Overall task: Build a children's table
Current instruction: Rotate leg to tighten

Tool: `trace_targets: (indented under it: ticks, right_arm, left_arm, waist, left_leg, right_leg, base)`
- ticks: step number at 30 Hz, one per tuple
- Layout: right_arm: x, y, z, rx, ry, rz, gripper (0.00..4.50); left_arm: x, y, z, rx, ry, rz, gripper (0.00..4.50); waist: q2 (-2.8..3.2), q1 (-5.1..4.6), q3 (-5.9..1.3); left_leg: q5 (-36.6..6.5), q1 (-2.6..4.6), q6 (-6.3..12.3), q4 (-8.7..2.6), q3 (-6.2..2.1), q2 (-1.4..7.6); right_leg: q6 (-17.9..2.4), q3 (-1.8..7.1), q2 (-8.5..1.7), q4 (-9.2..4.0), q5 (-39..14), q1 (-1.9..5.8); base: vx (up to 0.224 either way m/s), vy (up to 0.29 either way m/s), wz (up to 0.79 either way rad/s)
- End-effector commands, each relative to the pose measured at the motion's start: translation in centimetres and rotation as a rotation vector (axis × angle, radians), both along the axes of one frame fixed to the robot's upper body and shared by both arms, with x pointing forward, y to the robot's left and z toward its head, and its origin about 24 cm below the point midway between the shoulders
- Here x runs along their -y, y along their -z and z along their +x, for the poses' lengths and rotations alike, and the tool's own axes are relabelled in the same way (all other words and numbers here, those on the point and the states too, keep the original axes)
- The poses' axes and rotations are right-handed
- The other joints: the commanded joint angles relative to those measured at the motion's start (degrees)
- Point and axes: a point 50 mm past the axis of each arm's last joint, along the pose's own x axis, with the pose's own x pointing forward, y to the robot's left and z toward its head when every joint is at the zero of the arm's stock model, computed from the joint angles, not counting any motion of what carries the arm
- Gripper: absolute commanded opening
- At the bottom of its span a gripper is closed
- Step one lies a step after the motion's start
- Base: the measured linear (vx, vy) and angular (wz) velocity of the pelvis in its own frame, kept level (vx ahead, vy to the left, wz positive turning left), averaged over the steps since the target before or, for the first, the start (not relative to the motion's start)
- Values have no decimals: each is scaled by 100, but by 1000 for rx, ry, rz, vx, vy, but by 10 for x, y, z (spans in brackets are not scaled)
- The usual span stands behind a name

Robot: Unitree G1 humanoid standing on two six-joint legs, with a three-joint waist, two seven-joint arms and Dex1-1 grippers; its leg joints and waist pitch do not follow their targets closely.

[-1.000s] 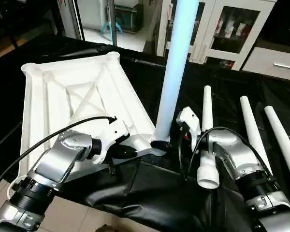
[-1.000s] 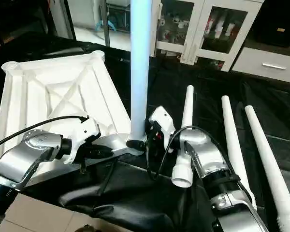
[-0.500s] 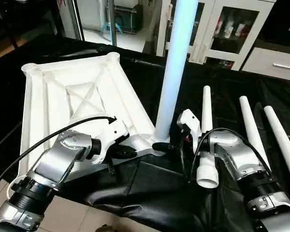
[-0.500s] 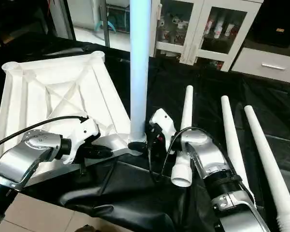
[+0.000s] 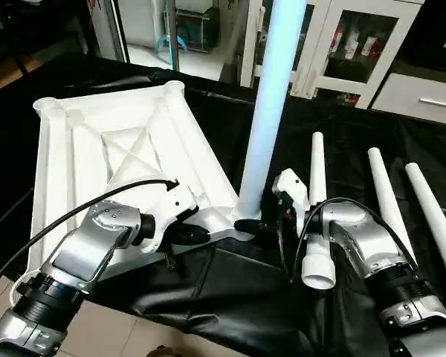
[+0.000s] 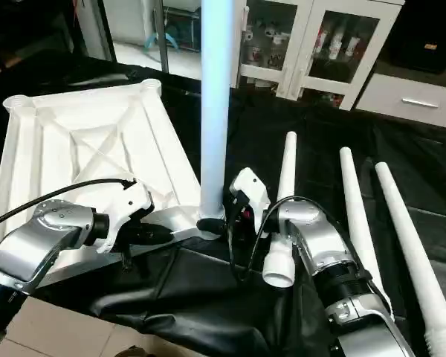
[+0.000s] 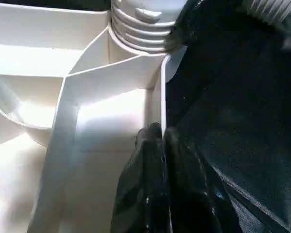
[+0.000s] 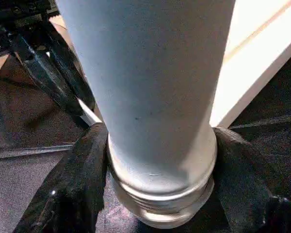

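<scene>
Top (image 5: 119, 149): underside up on desk (image 5: 342, 134).
Upright leg (image 5: 271, 111): in top's near corner socket.
Right tool (image 8: 155, 194): fingers clasp leg base.
Left tool (image 7: 157, 145): pinches top's rim beside the leg.

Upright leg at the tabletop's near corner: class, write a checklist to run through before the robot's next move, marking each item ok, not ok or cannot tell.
1. Upright leg stands in the tabletop's near corner socket: ok.
2. Leg fully seated: cannot tell; thread rings show at its base in the right wrist view.
3. Right end effector fingers flank the leg's base: ok.
4. Left end effector shut on the tabletop's edge rib: ok.
5. Three spare legs lie on the black cover: ok.
</scene>
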Motion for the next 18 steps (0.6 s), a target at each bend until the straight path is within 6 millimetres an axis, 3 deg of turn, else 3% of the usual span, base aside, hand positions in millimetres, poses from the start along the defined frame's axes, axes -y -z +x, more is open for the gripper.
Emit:
trace_targets:
  ticks: [1, 3, 6, 7, 9, 12, 15, 17, 18]
  right_arm:
    - [2, 4, 1, -1, 44, -3, 274]
    - [-1, 12, 9, 19, 177, -26, 274]
    - [-6, 19, 16, 27, 313, -35, 274]
    - [-9, 22, 17, 22, 355, -36, 274]
    - [-14, 25, 20, 13, 426, -34, 273]
    - [-20, 29, 24, 5, 511, -38, 273]
    - [-44, 38, 30, -34, 767, -53, 273]
    - [-57, 42, 31, -43, 856, -69, 273]
    - [-62, 43, 31, -38, 870, -86, 273]
  left_arm:
    - [7, 11, -10, -70, 52, 2, 0]
    - [12, 13, -3, -37, -5, -10, 0]
    - [18, 15, 5, -10, -71, -24, 0]
    - [21, 15, 9, -3, -92, -28, 0]
    - [26, 17, 14, 6, -123, -32, 0]
    - [32, 18, 20, 22, -158, -32, 0]
    - [50, 20, 44, 89, -322, -16, 0]
    - [60, 20, 54, 121, -408, -22, 0]
    - [63, 20, 56, 129, -423, -21, 0]
  waist:
    - [52, 1, -367]
    - [53, -14, -353]
    - [33, -42, -305]
    - [43, -61, -265]
    - [43, -88, -263]
    - [48, -112, -257]
    - [60, -142, -266]
    - [43, -148, -271]
    - [65, -153, -262]
  left_leg:
    - [-452, 85, 212, -360, 1, 110]
    - [-548, 79, 152, -368, 8, 114]
    - [-1004, 88, -33, -415, 0, 111]
    - [-1568, 136, -192, -459, -19, 110]
    - [-1789, 137, -271, -480, -45, 110]
    - [-1854, 157, -305, -485, -45, 107]
    - [-1890, 170, -396, -486, -55, 93]
    - [-2005, 179, -394, -484, -60, 93]
    - [-2048, 192, -411, -482, -54, 82]
  right_leg:
    - [-1597, 179, -295, -259, 547, 265]
    - [-1603, 189, -306, -272, 404, 249]
    - [-1464, 198, -309, -333, -307, 232]
    - [-1302, 208, -324, -416, -1174, 204]
    - [-1138, 219, -344, -455, -1650, 203]
    - [-1028, 230, -333, -499, -1800, 139]
    - [-1001, 225, -331, -501, -1857, 121]
    - [-923, 223, -333, -521, -1959, 110]
    - [-904, 226, -335, -539, -1984, 75]
  base:
    - [0, 0, 0]
    - [0, 0, 0]
    - [0, 0, 0]
    - [0, 0, 0]
    - [0, 0, 0]
    - [0, 0, 0]
    - [0, 0, 0]
    - [0, 0, 0]
    - [0, 0, 0]
